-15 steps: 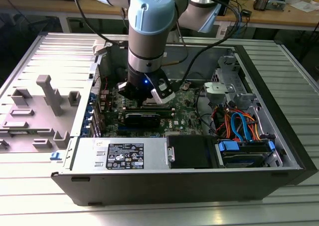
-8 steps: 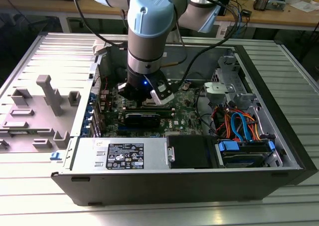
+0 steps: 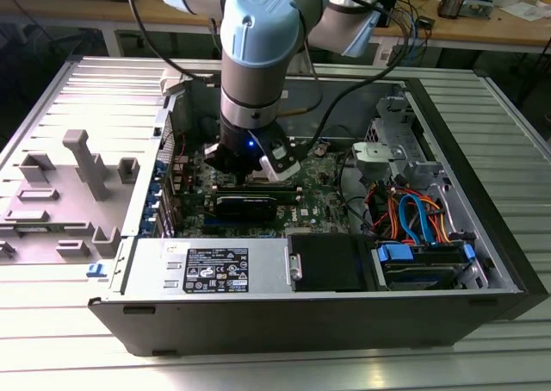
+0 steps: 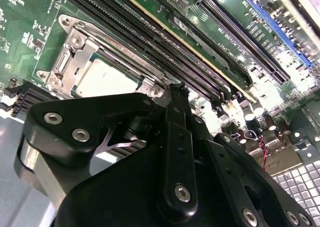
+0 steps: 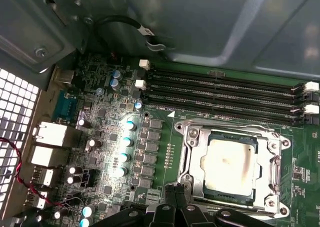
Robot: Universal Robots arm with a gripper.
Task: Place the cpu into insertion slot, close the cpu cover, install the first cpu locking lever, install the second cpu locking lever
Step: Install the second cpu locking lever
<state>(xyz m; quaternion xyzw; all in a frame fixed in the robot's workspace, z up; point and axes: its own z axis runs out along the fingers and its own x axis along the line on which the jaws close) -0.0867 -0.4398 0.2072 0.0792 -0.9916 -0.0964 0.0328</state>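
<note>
One cpu seated under its cpu cover, gripper at the frame's edge, jaws pinched together, holding nothing visible.

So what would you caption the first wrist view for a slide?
The cpu sits in its socket under the closed cpu cover, with the gripper at the socket's edge.

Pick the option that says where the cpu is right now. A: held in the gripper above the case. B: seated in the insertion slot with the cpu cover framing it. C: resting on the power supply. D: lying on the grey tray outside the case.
B: in both wrist views the cpu sits in the insertion slot, its metal top showing through the cut-out of the cpu cover.
</note>
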